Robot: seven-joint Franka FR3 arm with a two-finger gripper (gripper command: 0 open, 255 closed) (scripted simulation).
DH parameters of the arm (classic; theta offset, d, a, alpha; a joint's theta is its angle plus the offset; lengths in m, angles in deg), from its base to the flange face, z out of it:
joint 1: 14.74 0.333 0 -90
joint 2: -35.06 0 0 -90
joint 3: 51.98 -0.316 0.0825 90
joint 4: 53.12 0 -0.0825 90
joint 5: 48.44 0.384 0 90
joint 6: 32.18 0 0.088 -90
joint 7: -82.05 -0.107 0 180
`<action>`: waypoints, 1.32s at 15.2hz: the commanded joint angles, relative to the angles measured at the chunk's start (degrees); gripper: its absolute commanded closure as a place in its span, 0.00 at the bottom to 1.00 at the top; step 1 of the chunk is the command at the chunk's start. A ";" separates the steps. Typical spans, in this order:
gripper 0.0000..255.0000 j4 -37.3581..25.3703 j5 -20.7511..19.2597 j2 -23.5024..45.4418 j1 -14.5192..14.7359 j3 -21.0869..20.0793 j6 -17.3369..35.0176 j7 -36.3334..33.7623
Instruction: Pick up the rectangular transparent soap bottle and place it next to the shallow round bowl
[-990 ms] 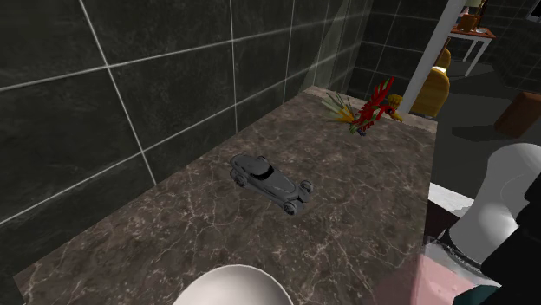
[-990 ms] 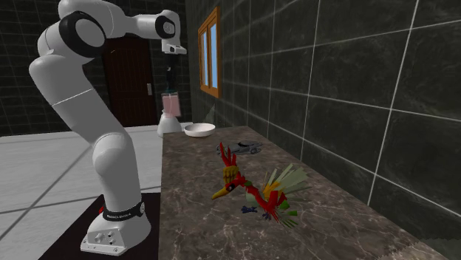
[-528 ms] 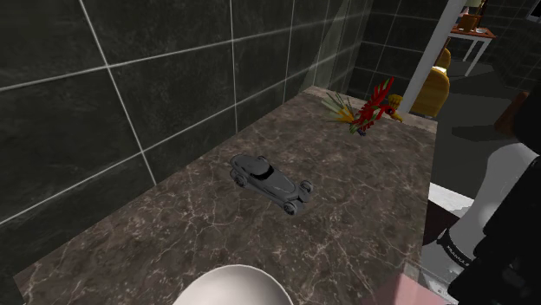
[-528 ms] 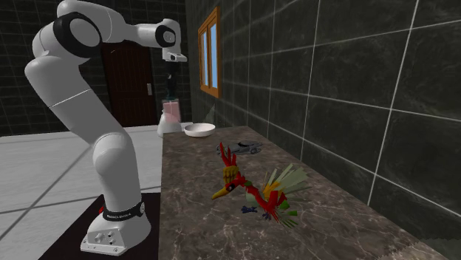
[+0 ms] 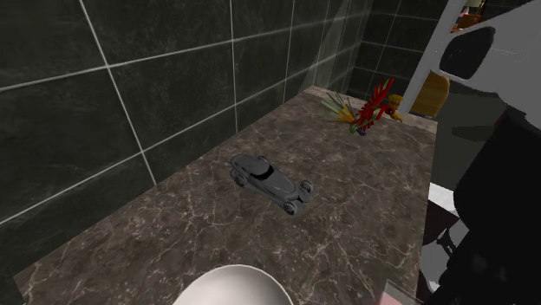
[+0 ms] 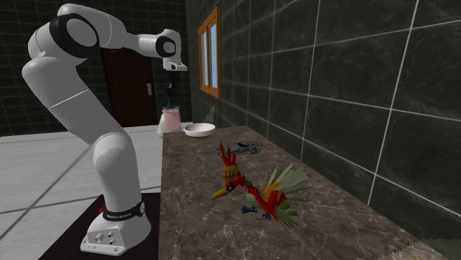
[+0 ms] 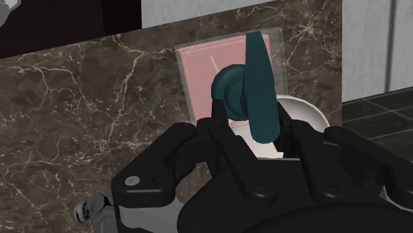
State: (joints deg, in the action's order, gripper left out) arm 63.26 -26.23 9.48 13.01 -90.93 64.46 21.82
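Observation:
The soap bottle has a clear body with pink liquid and a teal pump head. My gripper is shut on the pump head from above, and the bottle hangs upright under it. In the second exterior view the gripper holds the bottle low at the counter's far end, just left of the shallow white bowl. I cannot tell whether the bottle's base touches the counter. The bowl's rim shows beside the bottle, and again at the shoulder view's lower edge.
On the dark marble counter, a grey toy car lies mid-counter and a red and green toy bird lies at the other end. Dark tiled wall runs along the counter's back. The arm fills the shoulder view's right.
The arm has lowered the bottle steadily toward the counter beside the bowl. In the shoulder view the arm has swung in and now covers more of the right side.

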 commanded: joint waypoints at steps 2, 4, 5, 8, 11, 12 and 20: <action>1.00 2.47 0.36 -0.18 0.14 -0.39 2.32 0.48; 1.00 4.01 0.61 -0.25 0.25 -0.70 3.79 0.73; 1.00 4.77 0.73 -0.26 0.30 -0.86 4.54 0.84; 1.00 6.96 1.09 -0.22 0.43 -1.39 6.78 1.17; 1.00 9.05 1.42 -0.04 0.54 -1.98 9.06 1.46; 1.00 9.40 1.48 0.01 0.55 -2.09 9.45 1.50; 0.00 9.40 1.48 0.01 0.55 -2.09 9.45 1.50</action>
State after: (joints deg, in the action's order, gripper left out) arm 72.66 -24.76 9.50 13.56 -93.02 73.91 23.32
